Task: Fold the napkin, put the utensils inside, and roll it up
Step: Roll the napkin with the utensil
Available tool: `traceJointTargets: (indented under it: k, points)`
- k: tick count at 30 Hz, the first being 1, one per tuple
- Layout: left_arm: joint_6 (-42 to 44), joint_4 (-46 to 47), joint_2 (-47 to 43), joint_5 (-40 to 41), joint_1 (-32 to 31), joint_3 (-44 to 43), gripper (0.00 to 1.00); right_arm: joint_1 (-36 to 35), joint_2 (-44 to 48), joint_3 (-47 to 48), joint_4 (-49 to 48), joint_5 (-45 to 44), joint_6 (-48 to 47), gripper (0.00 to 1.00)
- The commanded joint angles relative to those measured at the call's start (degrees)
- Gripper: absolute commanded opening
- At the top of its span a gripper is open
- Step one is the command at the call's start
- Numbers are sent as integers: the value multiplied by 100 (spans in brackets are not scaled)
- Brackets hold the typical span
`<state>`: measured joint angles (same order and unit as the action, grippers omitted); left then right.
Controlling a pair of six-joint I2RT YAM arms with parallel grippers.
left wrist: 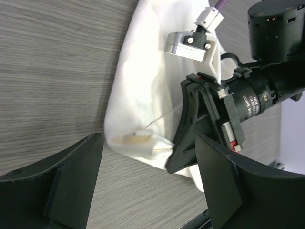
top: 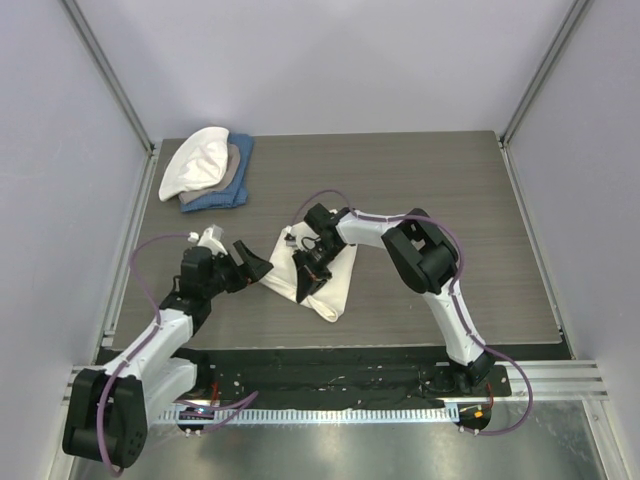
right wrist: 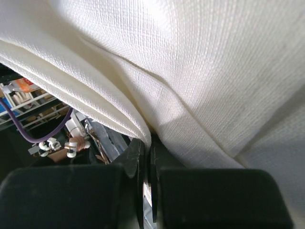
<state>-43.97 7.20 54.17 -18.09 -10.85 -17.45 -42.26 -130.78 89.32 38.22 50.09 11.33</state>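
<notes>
Right gripper [right wrist: 147, 143] of mine is closed tight on a fold of the napkin [top: 337, 282], w/ cloth draping over my fingers. Left gripper [top: 255, 266] is spread wide, holding nothing, just beside the napkin's left edge. Napkin's mid-table [top: 450, 200], partly bunched.

The napkin [top: 325, 275] is plain cream with a fine woven grain. The table [top: 450, 190] is grey-brown, streaked with wood-grain. The stacked cloths [top: 210, 170] are white, tan and blue, and the wrist cable [left wrist: 220, 4] purple.
</notes>
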Motion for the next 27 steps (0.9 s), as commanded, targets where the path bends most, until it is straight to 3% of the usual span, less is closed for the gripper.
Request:
traceJointTargets:
  k: [1, 8, 17, 27]
  points:
    - [503, -298, -153, 253, 13, -21, 81, 7, -685, -240, 142, -1212, -307, 1]
    - [512, -44, 75, -11, 4, 14, 76, 60, -870, -178, 142, -1185, -298, 1]
    - [494, 308, 1060, -28, -22, -206, 63, 95, -940, -169, 98, -1159, -272, 1]
    - [538, 545, 1473, 147, -22, -285, 57, 113, -976, -169, 116, -1124, -281, 1]
